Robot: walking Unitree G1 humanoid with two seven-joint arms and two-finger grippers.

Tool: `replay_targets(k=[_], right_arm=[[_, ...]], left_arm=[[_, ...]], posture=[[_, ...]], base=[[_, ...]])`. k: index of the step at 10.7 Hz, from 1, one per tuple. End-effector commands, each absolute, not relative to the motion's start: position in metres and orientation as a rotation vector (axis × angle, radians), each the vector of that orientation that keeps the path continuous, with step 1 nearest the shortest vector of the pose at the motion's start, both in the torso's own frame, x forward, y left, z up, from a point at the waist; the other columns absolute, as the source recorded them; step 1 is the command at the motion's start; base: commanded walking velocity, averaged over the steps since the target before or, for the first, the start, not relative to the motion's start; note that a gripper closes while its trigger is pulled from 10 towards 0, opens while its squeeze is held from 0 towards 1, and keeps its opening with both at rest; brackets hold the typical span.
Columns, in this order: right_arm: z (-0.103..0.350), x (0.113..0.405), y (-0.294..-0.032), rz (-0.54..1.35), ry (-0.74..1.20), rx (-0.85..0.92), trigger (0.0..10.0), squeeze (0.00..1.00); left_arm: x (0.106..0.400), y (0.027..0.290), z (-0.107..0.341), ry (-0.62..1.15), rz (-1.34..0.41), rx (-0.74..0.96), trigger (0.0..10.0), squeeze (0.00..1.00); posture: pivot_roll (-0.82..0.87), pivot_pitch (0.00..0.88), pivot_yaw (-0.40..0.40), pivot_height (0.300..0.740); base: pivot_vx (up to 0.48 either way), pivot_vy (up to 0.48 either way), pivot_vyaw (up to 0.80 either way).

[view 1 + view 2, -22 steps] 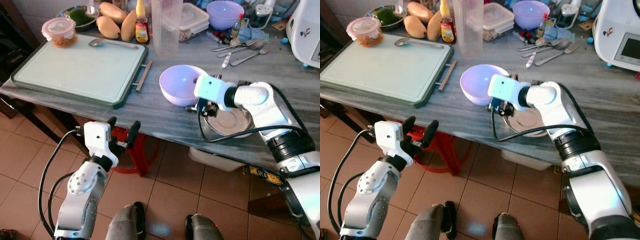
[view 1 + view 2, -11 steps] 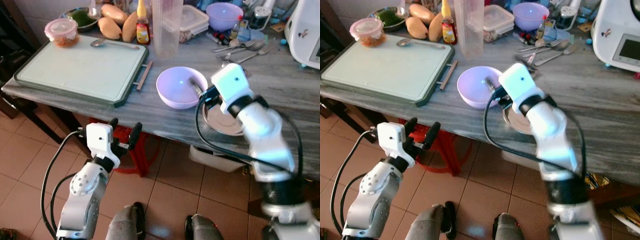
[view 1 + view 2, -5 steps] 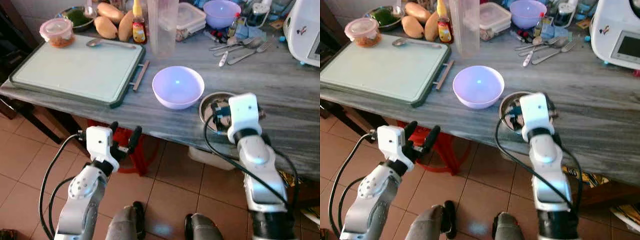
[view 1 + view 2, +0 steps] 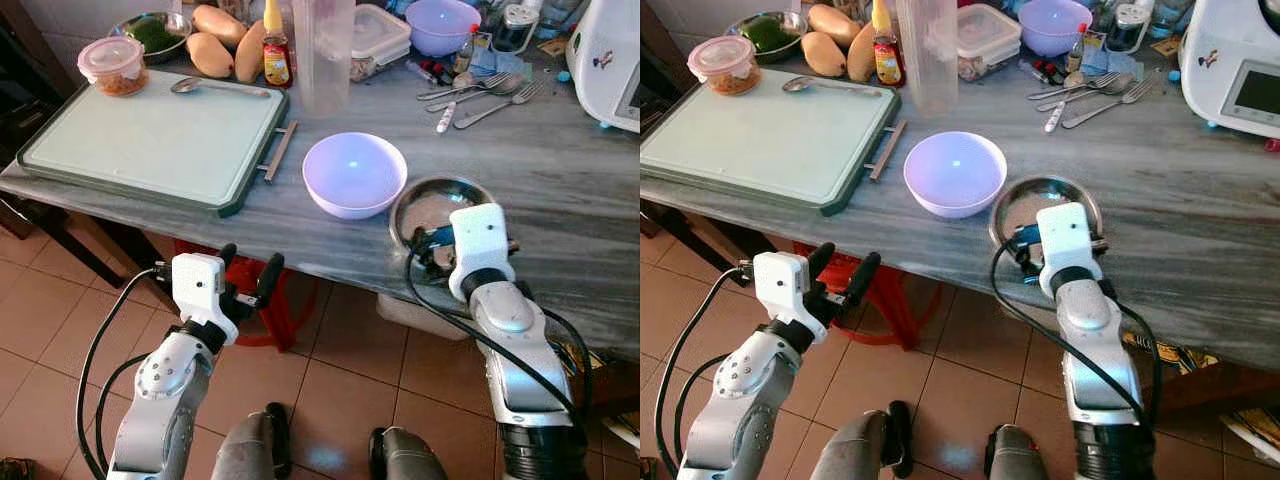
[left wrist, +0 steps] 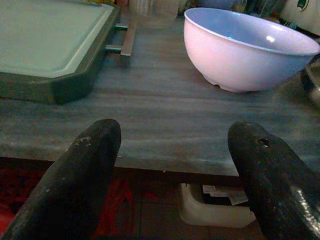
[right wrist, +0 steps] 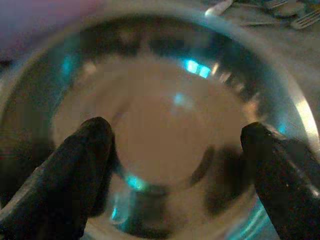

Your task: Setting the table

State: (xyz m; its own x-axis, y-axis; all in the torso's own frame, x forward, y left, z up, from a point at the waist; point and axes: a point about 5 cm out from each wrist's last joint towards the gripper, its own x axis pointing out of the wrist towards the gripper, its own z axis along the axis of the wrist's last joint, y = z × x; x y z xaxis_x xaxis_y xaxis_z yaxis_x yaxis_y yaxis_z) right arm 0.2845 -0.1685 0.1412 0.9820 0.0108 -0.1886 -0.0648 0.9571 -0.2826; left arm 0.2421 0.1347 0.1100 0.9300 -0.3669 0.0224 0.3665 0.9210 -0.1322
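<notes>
— Progress? Bowl (image 4: 354, 173) and plate (image 4: 437, 203) sat mid-frame; cutlery (image 4: 478, 95) waited upper right.
— Right gripper (image 6: 175, 165) gaped empty over the plate; left gripper (image 5: 170, 165) hung open, lower left.

The plate (image 4: 432, 207) is shiny metal. The purple bowl (image 4: 354, 174) looks like smooth, glossy plastic. The table (image 4: 560, 170) is grey streaky stone. The green cutting board (image 4: 150, 135) looks matt.
</notes>
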Motion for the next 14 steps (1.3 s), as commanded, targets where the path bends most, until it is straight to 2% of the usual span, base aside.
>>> replay_targets(k=[1,5,9,12,14], right_arm=[[0.136,0.285,-0.165,0.076,0.23,-0.277,10.0,0.0],[0.14,0.291,-0.154,0.153,0.278,-0.132,10.0,0.0],[0.16,0.295,-0.15,0.176,0.257,-0.124,10.0,0.0],[0.172,0.29,-0.148,0.096,0.154,-0.093,10.0,0.0],[0.177,0.285,-0.145,0.094,0.033,-0.063,10.0,0.0]], left_arm=[[0.239,0.135,0.109,0.014,-0.38,-0.131,10.0,0.0],[0.24,0.134,0.11,0.017,-0.379,-0.132,10.0,0.0],[0.244,0.133,0.109,0.021,-0.378,-0.137,10.0,0.0],[0.245,0.136,0.103,0.059,-0.34,-0.147,10.0,0.0],[0.247,0.141,0.101,0.067,-0.272,-0.114,10.0,0.0]], posture=[[-0.04,0.198,0.066,0.74],[-0.04,0.195,0.062,0.74],[-0.05,0.185,0.06,0.74],[-0.06,0.18,0.059,0.74],[-0.05,0.143,0.06,0.74]], base=[[0.0,0.0,0.0],[0.0,0.0,0.0],[0.0,0.0,0.0],[0.0,0.0,0.0],[0.0,0.0,0.0]])
